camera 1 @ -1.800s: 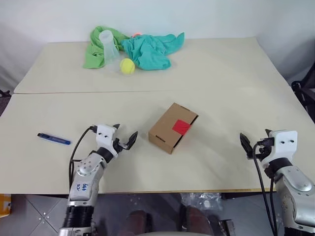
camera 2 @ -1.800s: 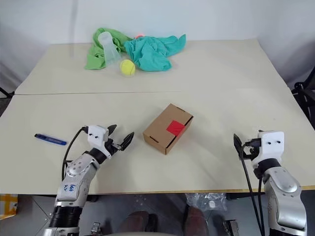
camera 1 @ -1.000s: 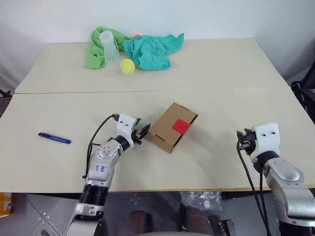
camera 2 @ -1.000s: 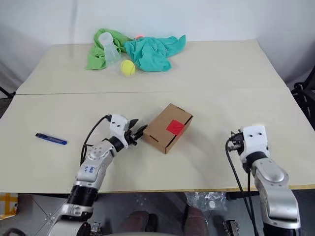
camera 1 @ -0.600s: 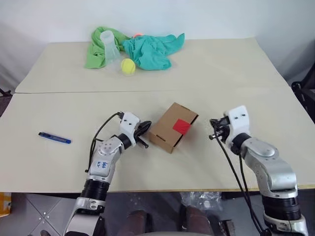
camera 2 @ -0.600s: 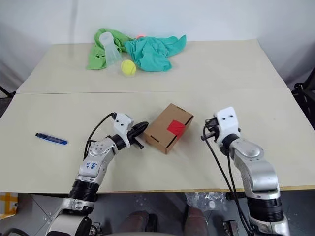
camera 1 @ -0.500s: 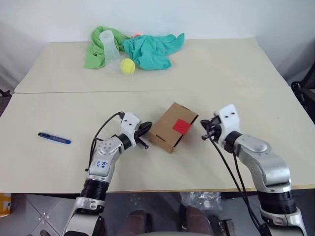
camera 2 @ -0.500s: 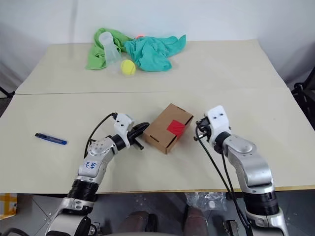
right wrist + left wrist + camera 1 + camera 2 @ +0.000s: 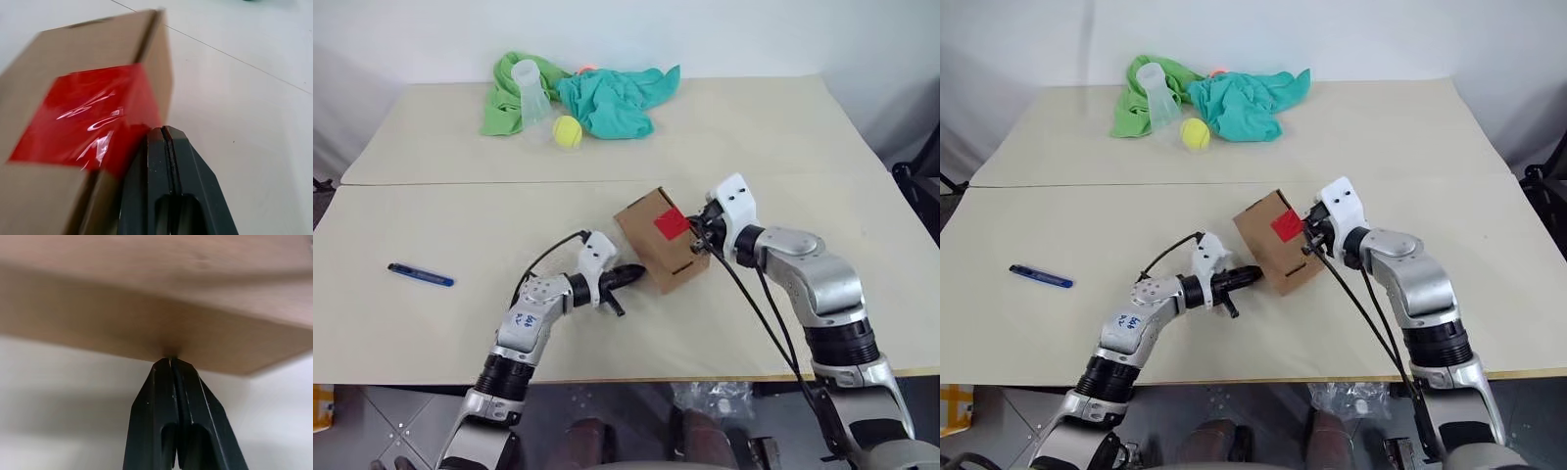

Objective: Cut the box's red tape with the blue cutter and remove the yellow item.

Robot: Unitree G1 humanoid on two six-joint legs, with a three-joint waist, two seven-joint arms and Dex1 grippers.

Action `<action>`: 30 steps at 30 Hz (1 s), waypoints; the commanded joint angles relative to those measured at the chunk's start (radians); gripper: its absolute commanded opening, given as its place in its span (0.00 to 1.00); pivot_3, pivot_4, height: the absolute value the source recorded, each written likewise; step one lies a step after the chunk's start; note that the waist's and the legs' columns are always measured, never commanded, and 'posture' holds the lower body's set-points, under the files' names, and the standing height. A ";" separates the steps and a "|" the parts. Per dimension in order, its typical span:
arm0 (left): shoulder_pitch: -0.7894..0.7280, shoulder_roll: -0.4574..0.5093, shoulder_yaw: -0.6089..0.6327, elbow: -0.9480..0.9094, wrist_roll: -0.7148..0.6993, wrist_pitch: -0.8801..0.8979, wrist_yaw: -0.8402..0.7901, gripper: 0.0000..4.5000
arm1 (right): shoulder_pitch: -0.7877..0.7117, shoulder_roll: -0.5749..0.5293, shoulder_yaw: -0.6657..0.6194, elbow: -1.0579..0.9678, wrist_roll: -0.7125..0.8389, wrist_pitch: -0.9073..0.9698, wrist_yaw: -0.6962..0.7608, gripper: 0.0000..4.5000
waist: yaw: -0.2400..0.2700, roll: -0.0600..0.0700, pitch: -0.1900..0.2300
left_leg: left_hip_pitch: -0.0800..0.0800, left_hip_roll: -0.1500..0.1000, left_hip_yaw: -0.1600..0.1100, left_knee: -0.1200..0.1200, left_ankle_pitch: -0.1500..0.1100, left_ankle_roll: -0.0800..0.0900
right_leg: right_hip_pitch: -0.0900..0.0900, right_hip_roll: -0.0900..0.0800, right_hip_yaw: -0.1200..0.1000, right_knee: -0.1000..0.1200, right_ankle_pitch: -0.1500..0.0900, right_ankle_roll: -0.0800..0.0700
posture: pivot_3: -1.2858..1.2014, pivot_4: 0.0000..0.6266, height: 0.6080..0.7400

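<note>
box (image 9: 661,245) mid-table | cutter (image 9: 421,276) far left of it | ball (image 9: 567,130) behind, beside cloths (image 9: 607,98)

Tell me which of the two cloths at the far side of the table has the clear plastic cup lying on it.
The lime-green cloth, the leftmost of the pair; the clear cup rests on it, while the teal cloth beside it carries none.

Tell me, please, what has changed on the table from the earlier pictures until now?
Both grippers closed and came in to the box: the left gripper against its near-left side, the right gripper beside the red tape. Pushed between them, the box turned and shifted slightly. Neither holds anything. The blue cutter, tennis ball, cloths and plastic cup stayed.
</note>
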 commanded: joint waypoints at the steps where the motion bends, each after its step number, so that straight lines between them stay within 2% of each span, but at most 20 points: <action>1: 0.002 -0.020 -0.033 -0.049 -0.034 0.041 -0.016 0.01 | -0.017 0.000 0.024 0.010 -0.026 -0.072 0.024 0.00 | 0.000 0.000 0.000 | 0.000 0.000 0.000 0.000 0.000 0.000 | 0.000 0.000 0.000 0.000 0.000 0.000 | 0.52 0.24 1.00; 11: 0.067 0.048 0.102 -0.101 -0.089 0.131 0.047 0.01 | 0.035 -0.089 -0.189 -0.012 -0.149 -0.202 -0.205 0.00 | -0.002 -0.001 0.000 | 0.000 0.001 0.000 0.001 0.000 -0.001 | 0.000 0.000 0.000 0.000 0.000 0.000 | 0.52 0.24 1.00; 14: 0.083 0.074 0.159 -0.105 -0.112 0.149 0.071 0.01 | 0.074 -0.116 -0.266 -0.109 -0.113 -0.096 -0.212 0.00 | -0.009 -0.001 0.000 | 0.000 0.002 0.000 0.001 0.000 -0.002 | 0.000 0.001 0.000 0.000 0.000 0.000 | 0.52 0.24 1.00; 18: -0.017 0.088 0.275 0.163 -0.034 -0.065 0.233 0.01 | 0.299 -0.208 -0.370 -0.480 0.077 0.298 -0.088 0.00 | 0.004 -0.001 0.001 | 0.000 0.004 -0.002 0.002 0.000 -0.004 | 0.001 0.003 -0.001 0.001 0.000 -0.001 | 0.52 0.24 1.00; 21: -0.083 0.082 0.278 0.292 -0.013 -0.175 0.252 0.01 | 0.375 -0.236 -0.373 -0.597 0.137 0.420 -0.073 0.00 | -0.003 -0.002 0.001 | 0.001 0.005 0.000 0.005 0.000 -0.004 | 0.001 0.004 0.000 0.001 0.000 -0.001 | 0.52 0.24 1.00; 23: -0.180 0.061 0.290 0.438 0.006 -0.273 0.291 0.01 | 0.434 -0.230 -0.358 -0.678 0.183 0.505 -0.070 0.00 | 0.002 -0.005 0.003 | 0.001 0.004 0.002 0.005 0.000 -0.003 | 0.002 0.001 0.000 0.001 0.002 -0.001 | 0.52 0.24 1.00; 25: -0.239 0.048 0.289 0.536 0.020 -0.344 0.300 0.01 | 0.451 -0.216 -0.345 -0.712 0.205 0.546 -0.082 0.00 | 0.005 -0.009 0.005 | 0.001 0.004 0.002 0.008 0.000 -0.002 | 0.002 0.000 0.000 0.000 0.002 -0.001 | 0.52 0.24 1.00; 30: -0.395 -0.020 0.275 0.754 0.004 -0.451 0.204 0.01 | 0.421 -0.148 -0.268 -0.702 0.195 0.540 -0.153 0.00 | 0.008 -0.011 0.006 | -0.003 0.002 0.001 0.008 -0.001 0.000 | 0.000 -0.001 -0.001 0.000 0.007 0.001 | 0.52 0.24 1.00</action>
